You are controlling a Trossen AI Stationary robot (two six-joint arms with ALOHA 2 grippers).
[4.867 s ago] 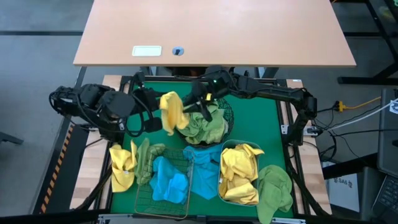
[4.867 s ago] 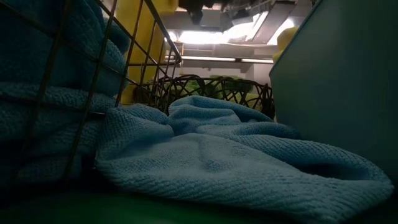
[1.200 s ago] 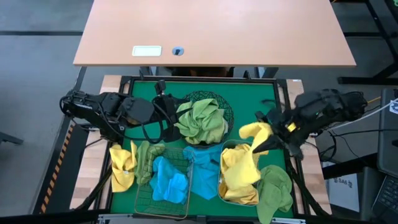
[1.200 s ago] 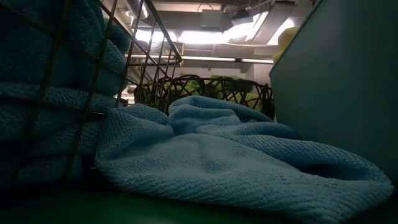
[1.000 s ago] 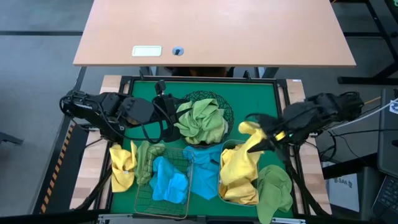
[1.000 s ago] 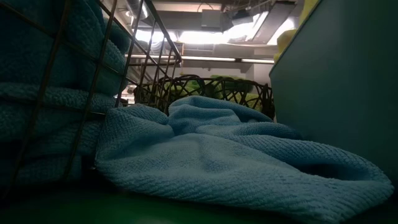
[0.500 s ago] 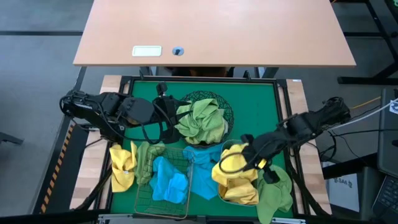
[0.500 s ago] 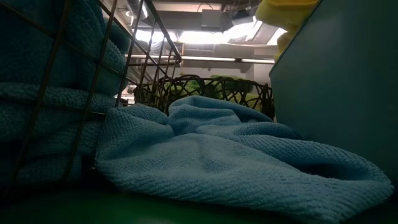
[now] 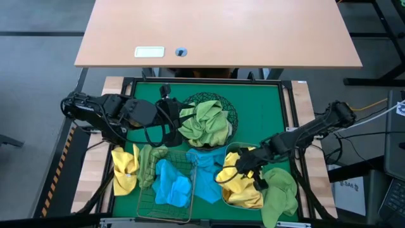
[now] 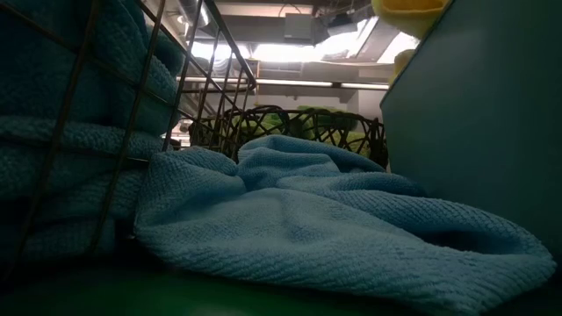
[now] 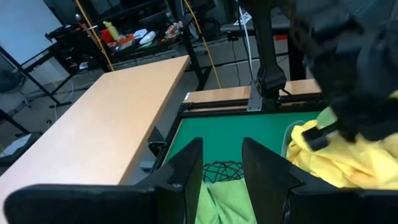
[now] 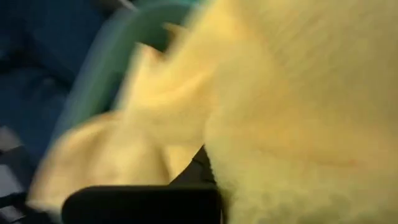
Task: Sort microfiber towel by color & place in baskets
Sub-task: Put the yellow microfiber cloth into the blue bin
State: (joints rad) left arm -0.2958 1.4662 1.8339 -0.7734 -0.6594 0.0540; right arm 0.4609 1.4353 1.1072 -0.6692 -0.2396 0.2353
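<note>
- the wooden desk (image 9: 218, 31) fills the far side of the high view, its near edge just beyond the green surface (image 9: 256, 104).
- the green surface has open room in its far right corner and a narrow bare strip along the far edge; the near half is crowded with baskets and towels out to the frame.
- the right arm (image 9: 310, 132) reaches in from the right edge, crossing the tub's far rim.
- the left arm (image 9: 104, 114) lies folded along the left side, beside the mesh bowl.
- the tub (image 9: 229, 196) sits at the near right, heaped with yellow towels (image 9: 243, 190); in the low view its wall (image 10: 483, 123) rises at the right, with yellow showing over the rim.
- the wire basket (image 9: 149, 206) stands near centre-left with a blue towel (image 9: 172, 187) in it; another blue towel (image 9: 205, 168) lies outside its right edge on the surface, touching the tub.
- the mesh bowl (image 9: 231, 114) holds green towels (image 9: 205, 123), mounded above its rim.
- a green towel (image 9: 281, 193) lies just outside the tub's right edge.
- a green towel (image 9: 149, 161) lies across the wire basket's left edge, a yellow towel (image 9: 124, 170) just beside it at the surface's left border.
- the right gripper (image 9: 243, 166) is low over the tub, jaws clamped on a yellow towel (image 12: 298, 106) that rests on the heap.
- the left gripper (image 11: 222, 177) hovers at the bowl's left, jaws apart and holding nothing.
</note>
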